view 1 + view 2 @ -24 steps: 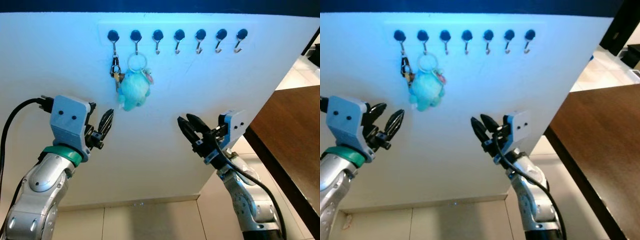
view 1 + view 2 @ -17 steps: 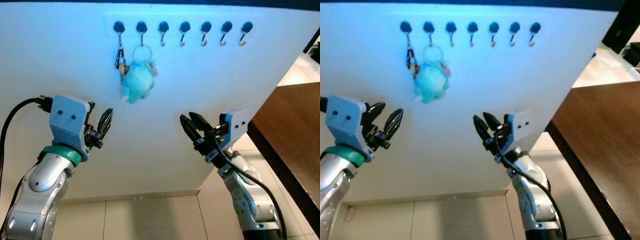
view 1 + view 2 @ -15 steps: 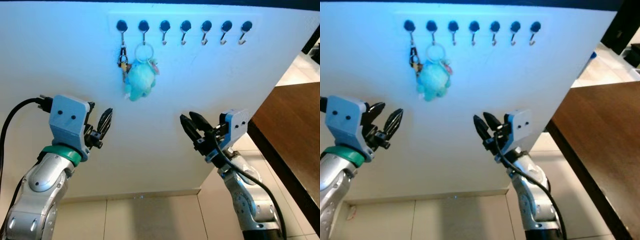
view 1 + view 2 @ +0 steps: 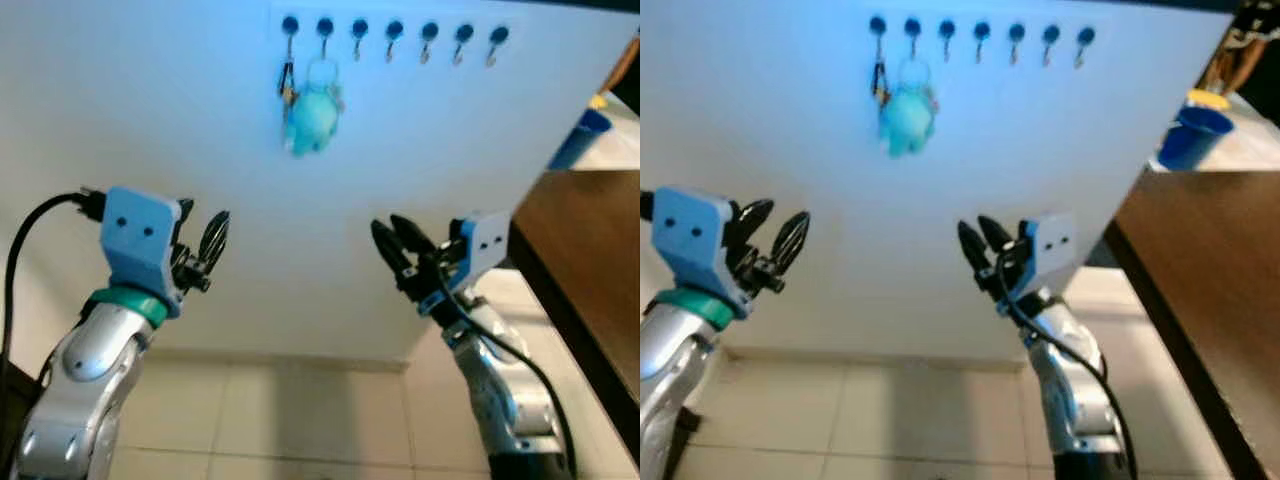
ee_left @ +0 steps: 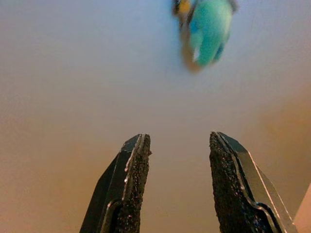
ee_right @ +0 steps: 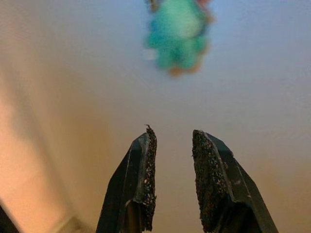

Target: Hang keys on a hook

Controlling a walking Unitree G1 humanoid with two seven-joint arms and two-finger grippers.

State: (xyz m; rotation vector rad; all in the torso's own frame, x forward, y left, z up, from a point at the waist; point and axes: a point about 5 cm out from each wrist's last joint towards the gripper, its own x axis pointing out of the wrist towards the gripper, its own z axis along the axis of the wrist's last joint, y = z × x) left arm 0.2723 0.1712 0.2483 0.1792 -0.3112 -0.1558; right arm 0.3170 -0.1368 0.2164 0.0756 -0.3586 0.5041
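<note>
the small bunch of metal keys (image 4: 286,82) with its fluffy turquoise plush charm (image 4: 312,115) hangs on the leftmost two of the seven dark round-headed hooks (image 4: 392,31) on the white wall panel (image 4: 200,120). over the last second the whole row has slid up and shrunk in my head views while both arms kept their pose, so i read that as me backing off, not the keys moving. i'd call the hanging done.

my left gripper (image 4: 214,240) has its black fingers spread on nothing, the plush well above and ahead of the tips. my right gripper (image 4: 398,247) is parted and empty too, the plush far up ahead of it. off my right, a blue bucket stands on the floor beyond a brown wooden table (image 4: 1210,290).
</note>
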